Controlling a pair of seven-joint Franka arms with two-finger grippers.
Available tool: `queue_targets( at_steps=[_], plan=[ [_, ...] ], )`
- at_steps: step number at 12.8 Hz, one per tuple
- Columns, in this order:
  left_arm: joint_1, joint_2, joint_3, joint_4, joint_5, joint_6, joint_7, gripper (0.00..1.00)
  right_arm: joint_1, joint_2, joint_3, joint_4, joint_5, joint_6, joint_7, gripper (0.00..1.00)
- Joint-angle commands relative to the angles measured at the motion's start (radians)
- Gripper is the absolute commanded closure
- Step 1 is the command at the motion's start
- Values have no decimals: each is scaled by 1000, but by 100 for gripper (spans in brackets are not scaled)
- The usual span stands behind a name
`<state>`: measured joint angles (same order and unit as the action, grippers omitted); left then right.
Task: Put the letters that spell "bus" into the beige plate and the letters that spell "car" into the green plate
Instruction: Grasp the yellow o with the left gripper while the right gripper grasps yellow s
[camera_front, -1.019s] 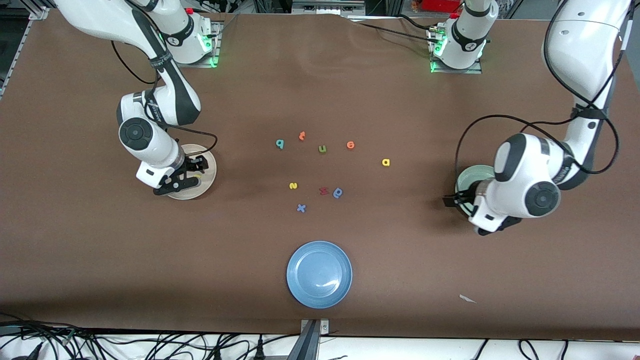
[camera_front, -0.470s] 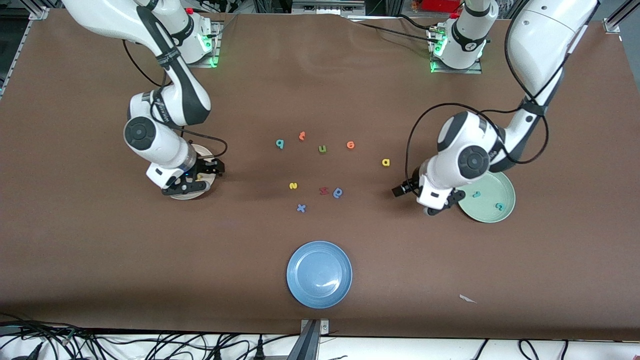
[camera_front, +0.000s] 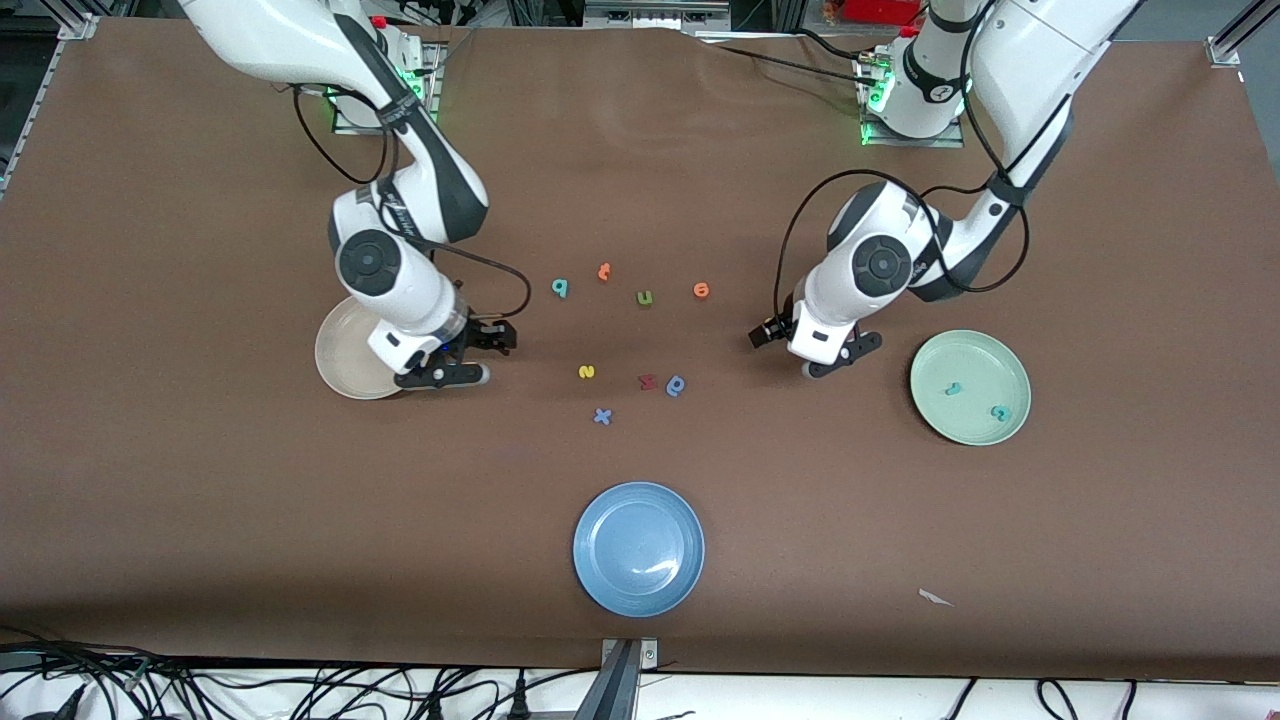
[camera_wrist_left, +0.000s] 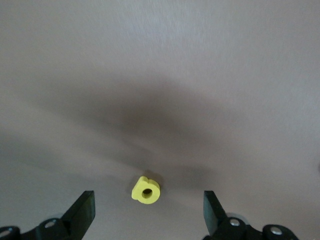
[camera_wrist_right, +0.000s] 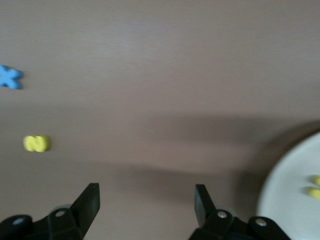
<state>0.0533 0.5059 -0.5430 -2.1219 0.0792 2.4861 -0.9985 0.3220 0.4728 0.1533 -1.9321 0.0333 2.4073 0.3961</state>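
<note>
The left gripper (camera_wrist_left: 146, 212) is hovering over bare brown table (camera_front: 200, 500) near the green plate (camera_front: 970, 386), its two black fingers (camera_wrist_left: 82, 210) spread wide and gripping nothing. Between those fingers, and a little ahead of their tips, a small yellow foam a (camera_wrist_left: 145, 189) is lying flat on the matte tabletop, a chunky rounded shape with a hole through it. The pale mint plate, smooth and shallow, is carrying two teal foam letters (camera_front: 955, 389) well apart from that gripper.

The right gripper (camera_wrist_right: 145, 205) is hanging over the table just beside the beige plate (camera_front: 345, 350), fingers likewise released and empty. The plate's glossy cream rim is curving in off to one side of the fingers, with a bit of yellow foam (camera_wrist_right: 315, 186) lying on it. Ahead of the fingers and off to the other side, a yellow s (camera_wrist_right: 36, 143) is lying on the table, and a blue cross-shaped letter (camera_wrist_right: 10, 77) is sitting farther from the fingertips. A teal b (camera_front: 560, 288) is resting on the table among the loose letters between the two arms.
</note>
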Motion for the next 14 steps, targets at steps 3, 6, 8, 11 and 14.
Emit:
queue_targets(
  at_steps=[3,6,8,11,14],
  plan=[
    [-3,-11,8,-76,118,86,-55,10,106,147,-8,198,-28,-7,161,15],
    [-3,3,11,-70,201,88,-116,18,164,225,-8,284,-122,-4,278,15],
    [-9,10,9,-70,227,86,-147,22,195,254,-12,288,-171,4,335,15],
    [-18,14,11,-61,234,86,-153,33,229,291,-18,320,-226,6,423,15],
    [-20,26,11,-53,241,86,-153,45,235,303,-18,321,-242,6,435,17]
  ],
)
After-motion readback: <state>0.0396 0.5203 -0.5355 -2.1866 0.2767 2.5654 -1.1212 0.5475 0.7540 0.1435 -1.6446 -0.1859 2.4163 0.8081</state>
